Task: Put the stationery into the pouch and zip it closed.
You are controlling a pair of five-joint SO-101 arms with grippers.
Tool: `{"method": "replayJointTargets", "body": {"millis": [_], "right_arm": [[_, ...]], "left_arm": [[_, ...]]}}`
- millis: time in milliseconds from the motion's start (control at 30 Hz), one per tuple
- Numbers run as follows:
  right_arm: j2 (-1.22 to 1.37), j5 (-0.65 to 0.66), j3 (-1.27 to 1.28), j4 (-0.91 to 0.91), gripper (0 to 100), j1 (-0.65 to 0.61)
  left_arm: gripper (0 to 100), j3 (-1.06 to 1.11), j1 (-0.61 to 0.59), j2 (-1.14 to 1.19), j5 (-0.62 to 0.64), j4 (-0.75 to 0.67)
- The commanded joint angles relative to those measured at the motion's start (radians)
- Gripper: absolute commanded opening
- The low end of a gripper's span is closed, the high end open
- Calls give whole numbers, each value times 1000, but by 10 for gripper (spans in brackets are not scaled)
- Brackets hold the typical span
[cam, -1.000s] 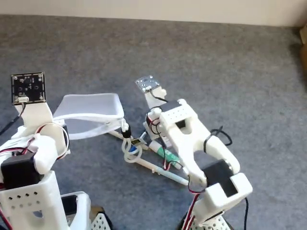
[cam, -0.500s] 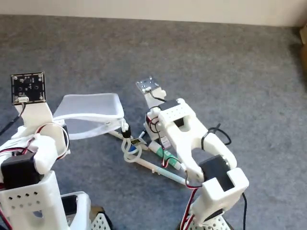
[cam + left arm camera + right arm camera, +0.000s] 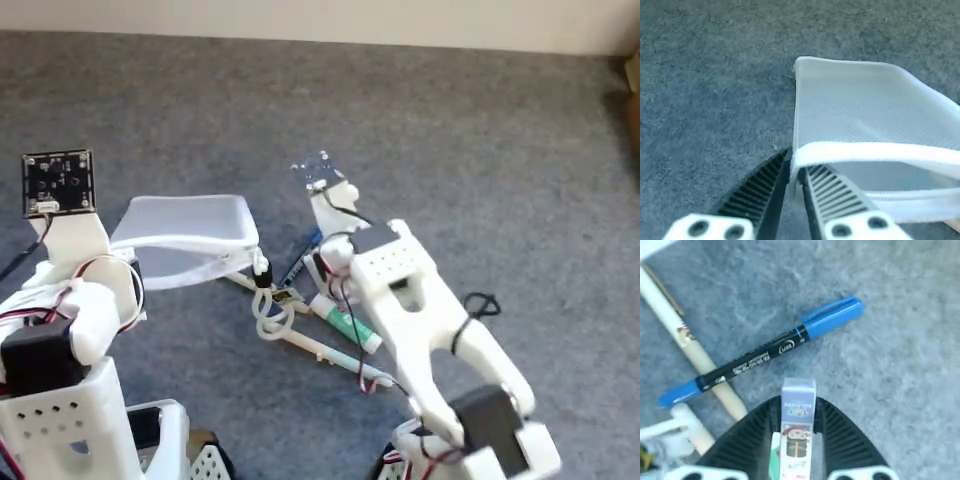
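Left wrist view: the translucent pouch (image 3: 860, 110) spreads ahead of the left gripper (image 3: 794, 165), which pinches its rim. A blue marker (image 3: 765, 357) lies just beyond the right gripper (image 3: 797, 405), whose narrowed jaws clamp a small printed box between them.

High view: fixed above and behind the 2 arm bases, looking down and forward over the grey carpet (image 3: 470, 130), far enough back to take in both arms.

Left wrist view: from just behind the left gripper (image 3: 792, 160), very near, facing along it over the pouch (image 3: 865, 105) and the carpet beyond.

Right wrist view: steeply downward past the right gripper (image 3: 797, 402), close to the carpet, onto the blue marker (image 3: 765, 352).

Shared with the high view: the pouch (image 3: 185, 225) for the left wrist, the blue marker (image 3: 297, 265) for the right.
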Motion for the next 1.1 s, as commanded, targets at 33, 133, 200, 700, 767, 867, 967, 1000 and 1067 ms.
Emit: {"method": "replayJointTargets", "body": {"millis": [33, 133, 200, 700, 767, 867, 967, 1000, 1067], "right_arm": [[-196, -12, 39, 8, 33, 2], [-297, -15, 82, 12, 33, 2], [-366, -58, 111, 12, 33, 2], [-826, -103, 223, 13, 33, -7], [-880, -103, 222, 12, 33, -33], [-952, -98, 220, 8, 33, -97], [-1009, -95, 217, 2, 33, -180], [-1026, -95, 217, -15, 33, -208], [-1044, -95, 219, -44, 33, -251]], "left_arm": [[6, -88, -7, 15, 2, 11], [6, -99, -5, 15, 2, 15], [6, -105, -5, 15, 2, 15], [6, -269, 71, 275, 29, 71], [6, -289, 71, 308, 29, 72], [6, -321, 74, 351, 29, 72], [6, -360, 74, 400, 38, 81], [6, -378, 74, 417, 52, 91], [6, -415, 74, 452, 63, 110]]}}
